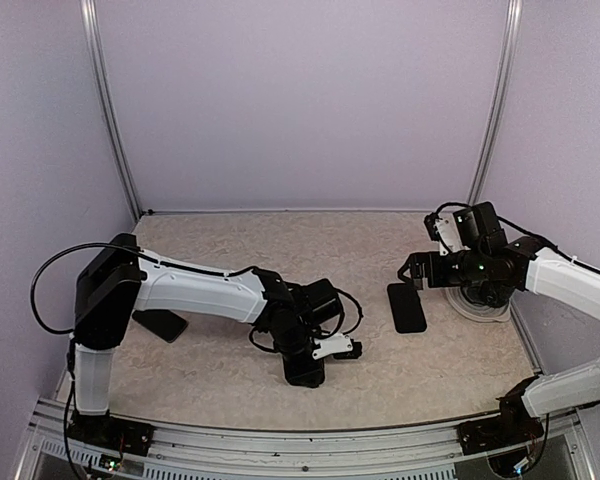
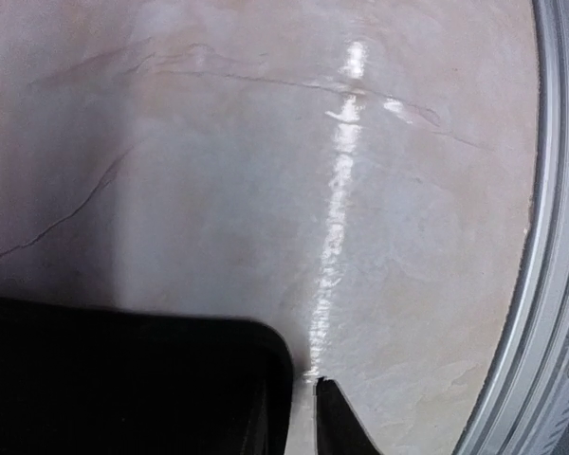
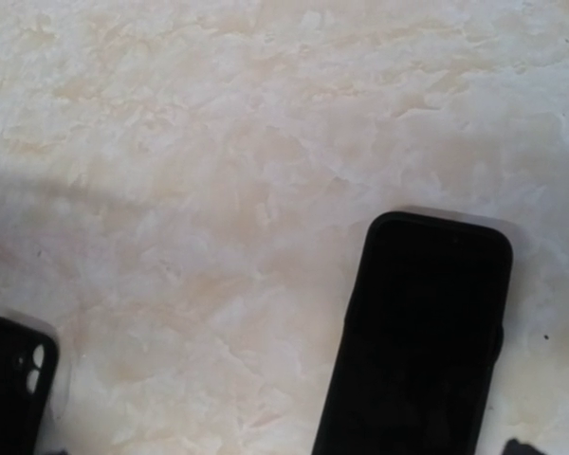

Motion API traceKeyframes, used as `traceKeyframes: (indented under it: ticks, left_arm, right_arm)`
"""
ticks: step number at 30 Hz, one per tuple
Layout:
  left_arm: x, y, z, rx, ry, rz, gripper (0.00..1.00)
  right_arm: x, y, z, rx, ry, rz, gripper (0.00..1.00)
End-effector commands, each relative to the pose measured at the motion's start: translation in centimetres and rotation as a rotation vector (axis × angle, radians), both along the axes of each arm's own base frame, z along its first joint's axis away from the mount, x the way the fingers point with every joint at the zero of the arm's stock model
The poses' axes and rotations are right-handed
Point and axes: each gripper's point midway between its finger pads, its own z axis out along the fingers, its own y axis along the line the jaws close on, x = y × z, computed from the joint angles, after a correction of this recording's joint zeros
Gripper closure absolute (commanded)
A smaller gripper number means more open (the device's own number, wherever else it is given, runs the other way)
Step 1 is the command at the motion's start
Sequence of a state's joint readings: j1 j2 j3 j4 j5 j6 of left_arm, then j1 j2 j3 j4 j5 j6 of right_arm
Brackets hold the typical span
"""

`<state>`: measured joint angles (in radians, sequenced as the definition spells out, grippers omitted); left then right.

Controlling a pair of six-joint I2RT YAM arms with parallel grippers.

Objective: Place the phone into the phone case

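The phone (image 1: pixel 407 307), likely stiff, slick and thin, lies flat on the table (image 1: pixel 220 245) at centre right, just beside the right gripper (image 1: pixel 412 272), probably best pinched across its long edges; the right arm's jaws stand wide open, the left's only slightly.

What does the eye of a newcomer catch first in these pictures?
A flat black rectangle, phone or case, lies on the marbled table close to the right pincer. The left arm stretches low across the middle, and a second black piece lies near its elbow.
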<state>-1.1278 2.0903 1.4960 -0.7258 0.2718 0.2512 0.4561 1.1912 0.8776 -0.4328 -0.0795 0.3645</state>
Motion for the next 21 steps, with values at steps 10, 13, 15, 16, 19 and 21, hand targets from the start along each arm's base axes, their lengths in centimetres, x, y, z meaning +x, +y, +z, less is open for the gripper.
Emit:
traceKeyframes:
  ticks: [10,13,15,16,19,21]
  left_arm:
    - [9.8,-3.3,12.4,-0.387,-0.252,0.443,0.21]
    - [17.9,2.7,17.5,-0.54,-0.364,0.937,0.01]
    - [21.8,10.2,19.0,-0.559,-0.432,1.31,0.01]
    - [22.6,13.8,19.4,-0.559,-0.474,1.458,0.01]
    - [21.8,23.2,20.7,-0.553,-0.681,1.814,0.01]
    - [19.4,28.8,20.6,-0.579,-0.787,2.059,0.01]
  right_arm:
    - [0.0,0.6,0.4,0.048,-0.014,0.021,0.01]
    - [0.2,0.6,0.4,0.042,-0.028,0.022,0.01]
    - [0.7,0.5,0.8,0.033,-0.049,0.019,0.01]
    - [1.0,0.3,1.2,0.03,-0.068,0.003,0.01]
    - [2.2,-1.3,2.8,0.035,-0.158,-0.116,0.01]
    - [2.6,-2.0,3.9,0.061,-0.222,-0.165,0.01]
